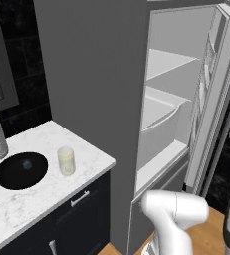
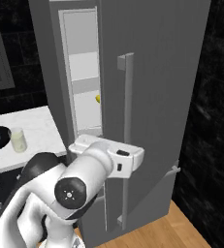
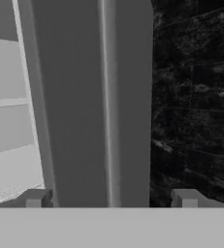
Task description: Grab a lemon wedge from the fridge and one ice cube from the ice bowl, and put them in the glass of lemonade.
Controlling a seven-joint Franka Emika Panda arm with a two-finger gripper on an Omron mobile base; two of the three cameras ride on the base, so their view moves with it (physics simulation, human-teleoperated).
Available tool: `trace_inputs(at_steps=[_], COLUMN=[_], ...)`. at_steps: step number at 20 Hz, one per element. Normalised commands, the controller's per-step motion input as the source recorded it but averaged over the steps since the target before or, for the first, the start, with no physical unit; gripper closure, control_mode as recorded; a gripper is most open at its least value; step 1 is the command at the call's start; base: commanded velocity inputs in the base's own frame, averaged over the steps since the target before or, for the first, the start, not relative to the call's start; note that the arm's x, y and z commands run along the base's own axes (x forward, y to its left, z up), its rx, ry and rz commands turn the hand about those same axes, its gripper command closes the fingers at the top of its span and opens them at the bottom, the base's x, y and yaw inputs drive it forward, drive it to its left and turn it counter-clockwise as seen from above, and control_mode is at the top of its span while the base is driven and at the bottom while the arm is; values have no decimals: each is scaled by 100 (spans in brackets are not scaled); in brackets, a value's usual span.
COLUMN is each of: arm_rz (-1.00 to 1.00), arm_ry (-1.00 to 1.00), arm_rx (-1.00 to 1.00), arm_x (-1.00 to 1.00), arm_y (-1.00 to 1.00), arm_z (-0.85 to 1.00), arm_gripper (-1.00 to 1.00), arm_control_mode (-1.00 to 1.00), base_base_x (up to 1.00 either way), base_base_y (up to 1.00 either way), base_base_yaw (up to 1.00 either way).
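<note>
The tool is open beside the fridge door, so reaching in could bump it shut.

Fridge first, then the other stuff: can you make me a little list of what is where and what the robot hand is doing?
fridge: door open, white shelves showing
fridge handle: long grey bar, upright
gripper: open, fingertips either side of the door edge, holding nothing
glass of lemonade: upright on the counter, beside the ice bowl
ice bowl: black dish with one ice cube inside
small yellow thing: inside the fridge, too small to name
</note>
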Motion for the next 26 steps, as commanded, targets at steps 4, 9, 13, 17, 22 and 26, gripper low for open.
trace_inputs(at_steps=[4,9,13,17,22,26], arm_rz=[0,-1,-11,-21,-24,-17], arm_ry=[-16,-2,12,39,66,61], arm_rx=[-2,-15,-28,-34,-29,-19], arm_x=[-92,-27,5,51,83,77], arm_y=[21,72,94,66,22,-13], arm_z=[67,46,44,58,59,-7], arm_gripper=[-100,-100,-100,-100,-100,-100], arm_control_mode=[-100,-100,-100,-100,-100,-100], base_base_x=[0,0,0,0,0,0], base_base_y=[0,0,0,0,0,0], base_base_yaw=[0,0,0,0,0,0])
